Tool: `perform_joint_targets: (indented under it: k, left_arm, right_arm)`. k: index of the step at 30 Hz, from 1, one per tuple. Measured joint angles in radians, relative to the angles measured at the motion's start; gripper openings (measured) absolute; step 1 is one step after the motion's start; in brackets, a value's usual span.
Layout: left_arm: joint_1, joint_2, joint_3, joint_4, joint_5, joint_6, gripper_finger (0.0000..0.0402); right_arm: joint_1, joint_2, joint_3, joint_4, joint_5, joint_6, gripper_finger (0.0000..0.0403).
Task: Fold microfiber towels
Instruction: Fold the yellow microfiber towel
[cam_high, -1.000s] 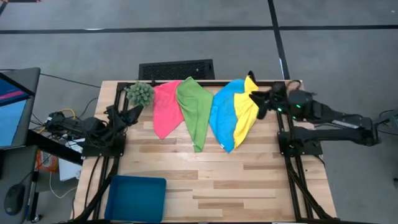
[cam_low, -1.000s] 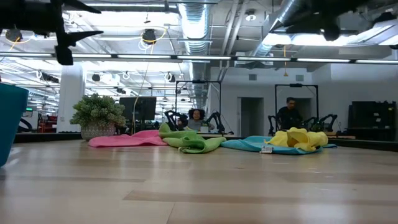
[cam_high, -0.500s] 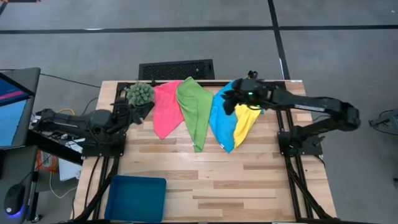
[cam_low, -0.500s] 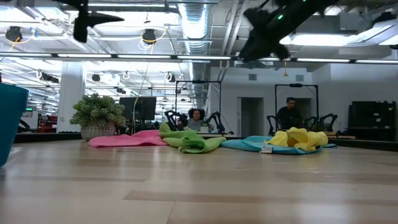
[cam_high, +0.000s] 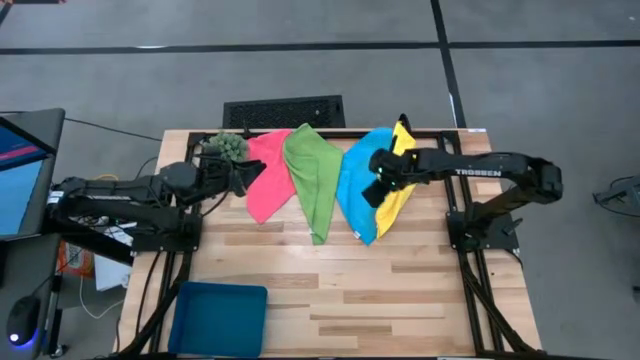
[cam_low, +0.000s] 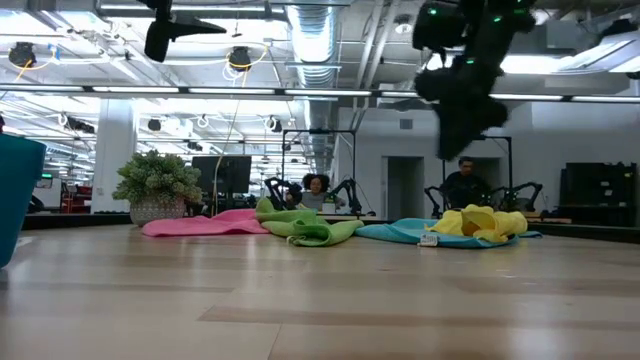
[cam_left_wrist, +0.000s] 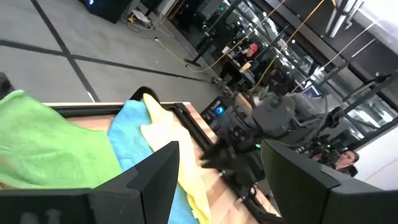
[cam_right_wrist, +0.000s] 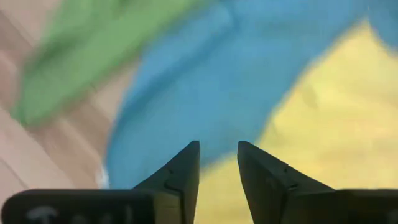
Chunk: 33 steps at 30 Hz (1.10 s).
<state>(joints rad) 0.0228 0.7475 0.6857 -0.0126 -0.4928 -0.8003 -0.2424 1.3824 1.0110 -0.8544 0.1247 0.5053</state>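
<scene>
Now hovering right gripper (cam_high: 378, 186), fingers slightly apart and empty, over yellow towel (cam_high: 397, 190) and blue towel (cam_high: 355, 187); lining up first grab.

Wooden table (cam_high: 400, 290): towels (cam_high: 315, 180), tray (cam_high: 218, 318), plant (cam_high: 226, 146)

We note even, bright overhead light; ceiling strip lights (cam_low: 300, 92) glare in the low view. The right wrist view is motion-blurred: towels (cam_right_wrist: 205, 68) smeared. Soft shadows fall beneath both arms on the table (cam_high: 400, 290).
</scene>
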Motion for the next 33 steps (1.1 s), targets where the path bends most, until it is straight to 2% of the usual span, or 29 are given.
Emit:
perform_joint_targets:
  k: [3,6,8,10,15,21,24,28,33]
  left_arm:
    - [0.017,0.019,0.000,0.003,0.002,0.002,0.0220]
    - [0.039,0.035,0.000,0.016,0.015,-0.011,0.0220]
    - [0.057,0.044,0.000,0.043,0.040,-0.015,0.0220]
    - [0.075,0.049,0.000,0.064,0.072,-0.031,0.0220]
    - [0.113,0.052,0.000,0.085,0.139,-0.038,0.0220]
    - [0.142,0.052,0.000,0.079,0.191,-0.033,0.0220]
    - [0.153,0.052,0.000,0.078,0.209,-0.033,0.0220]
    - [0.163,0.052,0.000,0.073,0.210,-0.033,0.0220]
    - [0.179,0.052,0.000,0.068,0.210,-0.033,0.0220]
  right_arm:
    - [0.049,-0.017,0.000,-0.093,0.042,0.083,0.0148]
    - [0.078,-0.026,-0.001,-0.142,0.142,0.143,0.0166]
    - [0.052,-0.026,0.000,-0.126,0.164,0.142,0.0182]
    - [-0.006,-0.026,0.009,-0.101,0.138,0.118,0.0197]
    - [-0.205,-0.023,0.029,-0.007,0.021,-0.051,0.0226]
    - [-0.376,-0.020,0.029,0.073,-0.006,-0.502,0.0225]
    - [-0.444,-0.020,0.029,0.136,-0.049,-0.664,0.0218]
    - [-0.531,0.005,0.031,0.177,-0.071,-0.738,0.0209]
    - [-0.644,0.094,0.031,0.177,-0.080,-0.622,0.0201]
